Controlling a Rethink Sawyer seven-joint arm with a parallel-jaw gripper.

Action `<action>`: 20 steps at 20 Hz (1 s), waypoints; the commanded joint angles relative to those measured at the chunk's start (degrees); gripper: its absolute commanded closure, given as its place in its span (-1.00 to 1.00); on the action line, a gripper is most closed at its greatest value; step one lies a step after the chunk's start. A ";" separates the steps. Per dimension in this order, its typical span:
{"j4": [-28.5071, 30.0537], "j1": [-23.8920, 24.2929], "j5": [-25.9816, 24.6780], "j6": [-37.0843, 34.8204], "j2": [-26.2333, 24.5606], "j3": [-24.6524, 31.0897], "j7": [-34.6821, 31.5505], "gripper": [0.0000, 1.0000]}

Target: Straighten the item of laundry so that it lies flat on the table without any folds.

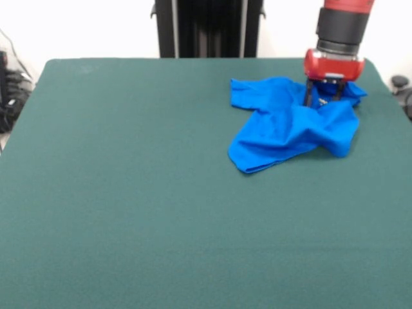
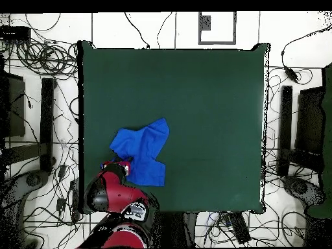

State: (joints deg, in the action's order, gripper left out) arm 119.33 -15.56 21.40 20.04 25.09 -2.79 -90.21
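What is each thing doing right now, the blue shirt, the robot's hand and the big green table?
T-shirt: crumpled, with folds, not flat, lying near one corner of the table.
Gripper: down on the T-shirt, fingers apart, tips in the fabric.
Table: flat, mostly bare green cloth, T-shirt on it.

The arm [image 2: 120, 194] hides the T-shirt's [image 2: 142, 152] near edge overhead.
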 commanded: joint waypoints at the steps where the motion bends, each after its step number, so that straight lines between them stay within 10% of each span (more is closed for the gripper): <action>1: -6.59 -1.44 4.28 2.57 -3.59 4.26 -15.78 -1.00; 12: -5.87 -1.64 5.18 0.38 -2.65 4.37 -15.74 -1.00; 20: 2.12 -1.05 5.33 -12.34 12.36 3.04 -15.12 -1.00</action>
State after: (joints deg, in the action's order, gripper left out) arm 120.16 -16.18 22.12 18.20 29.02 -3.11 -90.21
